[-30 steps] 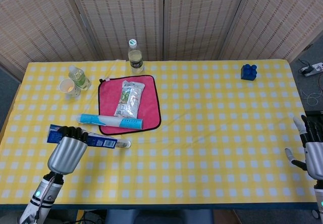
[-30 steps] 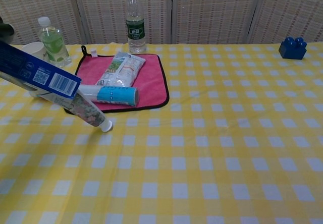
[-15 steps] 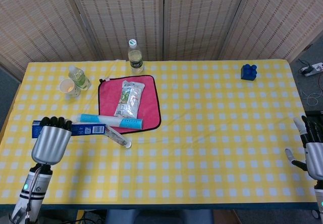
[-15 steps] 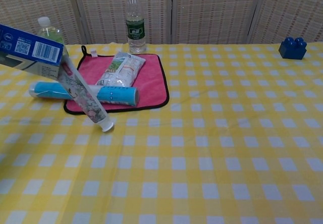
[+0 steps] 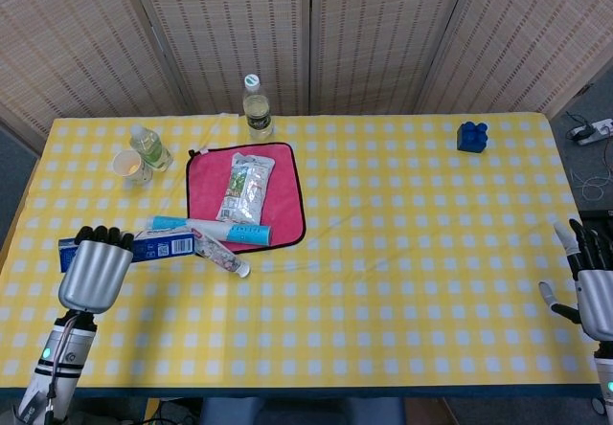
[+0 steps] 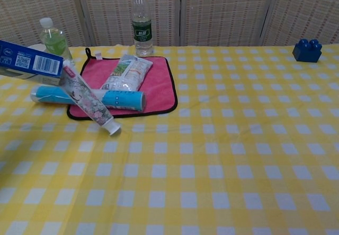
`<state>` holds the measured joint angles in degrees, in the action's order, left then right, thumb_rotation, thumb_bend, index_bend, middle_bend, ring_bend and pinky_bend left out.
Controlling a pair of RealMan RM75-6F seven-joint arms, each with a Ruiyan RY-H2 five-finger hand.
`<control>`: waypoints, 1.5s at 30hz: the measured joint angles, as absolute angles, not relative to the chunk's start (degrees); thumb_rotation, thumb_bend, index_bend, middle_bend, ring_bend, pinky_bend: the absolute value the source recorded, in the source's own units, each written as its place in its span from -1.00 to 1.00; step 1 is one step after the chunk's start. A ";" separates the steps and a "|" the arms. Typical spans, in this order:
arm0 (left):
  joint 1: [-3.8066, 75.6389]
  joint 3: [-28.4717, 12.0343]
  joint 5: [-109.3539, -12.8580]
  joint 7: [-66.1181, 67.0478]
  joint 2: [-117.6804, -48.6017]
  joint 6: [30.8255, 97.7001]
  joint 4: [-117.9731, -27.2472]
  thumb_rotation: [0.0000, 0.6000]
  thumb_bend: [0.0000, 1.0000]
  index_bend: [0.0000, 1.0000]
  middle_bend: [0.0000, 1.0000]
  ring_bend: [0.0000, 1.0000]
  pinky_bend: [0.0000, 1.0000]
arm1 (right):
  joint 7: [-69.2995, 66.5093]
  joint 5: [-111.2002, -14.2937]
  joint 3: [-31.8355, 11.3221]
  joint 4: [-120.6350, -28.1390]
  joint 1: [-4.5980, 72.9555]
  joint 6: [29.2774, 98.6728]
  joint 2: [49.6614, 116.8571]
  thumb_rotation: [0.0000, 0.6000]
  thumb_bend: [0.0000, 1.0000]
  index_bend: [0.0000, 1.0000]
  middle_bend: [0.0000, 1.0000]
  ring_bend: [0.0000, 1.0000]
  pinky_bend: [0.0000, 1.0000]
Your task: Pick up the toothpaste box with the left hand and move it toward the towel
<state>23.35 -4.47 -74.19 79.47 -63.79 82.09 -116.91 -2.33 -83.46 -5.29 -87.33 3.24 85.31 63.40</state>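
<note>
My left hand (image 5: 96, 270) grips the blue toothpaste box (image 5: 151, 247) at its left end and holds it above the table, left of the pink towel (image 5: 283, 190). In the chest view the box (image 6: 30, 62) enters from the left edge, and a floral toothpaste tube (image 6: 87, 100) slants out of its open end down to the cloth. A wrapped pack (image 5: 249, 184) and a light blue tube (image 5: 213, 229) lie on the towel. My right hand (image 5: 594, 291) hangs open at the table's right edge, holding nothing.
A clear bottle (image 5: 257, 109) stands behind the towel. A small green bottle (image 5: 149, 145) and a paper cup (image 5: 127, 166) sit at the back left. A blue toy block (image 5: 472, 136) is at the back right.
My left hand has drawn back to the left with the box and levelled it. The floral tube has slid further out of the box's end and now slopes to the table.
</note>
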 measured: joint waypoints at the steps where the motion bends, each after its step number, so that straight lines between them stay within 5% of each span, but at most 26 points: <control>1: 23.37 -4.48 -73.29 79.99 -63.76 82.02 -117.14 1.00 -0.30 -0.04 0.11 -0.12 -0.03 | -2.28 -83.39 -5.26 -87.38 3.25 85.17 63.38 1.00 -0.44 -1.00 -1.00 -1.00 -1.00; 16: 23.92 -2.02 -68.38 79.61 -62.52 80.21 -118.02 1.00 -0.30 -0.03 0.11 -0.12 -0.03 | -1.55 -83.55 -5.36 -87.72 4.17 84.08 63.57 1.00 -0.44 -1.00 -1.00 -1.00 -1.00; 31: 28.35 1.80 -78.39 61.19 -63.74 65.90 -113.62 1.00 -0.30 -0.13 0.08 -0.14 -0.03 | -1.62 -82.97 -5.35 -87.66 4.21 83.72 63.56 1.00 -0.44 -1.00 -1.00 -1.00 -1.00; 34: 29.37 2.11 -78.83 59.10 -65.24 63.97 -112.04 1.00 -0.30 -0.42 -0.11 -0.27 -0.11 | -1.68 -82.95 -5.31 -87.59 4.28 83.56 63.63 1.00 -0.44 -1.00 -1.00 -1.00 -1.00; 37: 29.67 2.18 -78.39 57.90 -65.85 63.29 -111.67 1.00 -0.30 -0.94 -0.64 -0.62 -0.31 | -1.79 -82.90 -5.30 -87.48 4.26 83.56 63.67 1.00 -0.44 -1.00 -1.00 -1.00 -1.00; 40: 29.59 2.02 -78.21 56.35 -65.95 63.62 -111.72 1.00 -0.30 -1.00 -0.95 -0.83 -0.46 | -1.89 -82.75 -5.32 -87.38 4.18 83.64 63.67 1.00 -0.44 -1.00 -1.00 -1.00 -1.00; 45: 28.57 1.96 -79.83 53.32 -65.76 65.94 -111.54 1.00 -0.30 -1.00 -1.00 -0.97 -0.78 | -2.07 -82.69 -5.34 -87.19 4.27 83.43 63.66 1.00 -0.44 -1.00 -1.00 -1.00 -1.00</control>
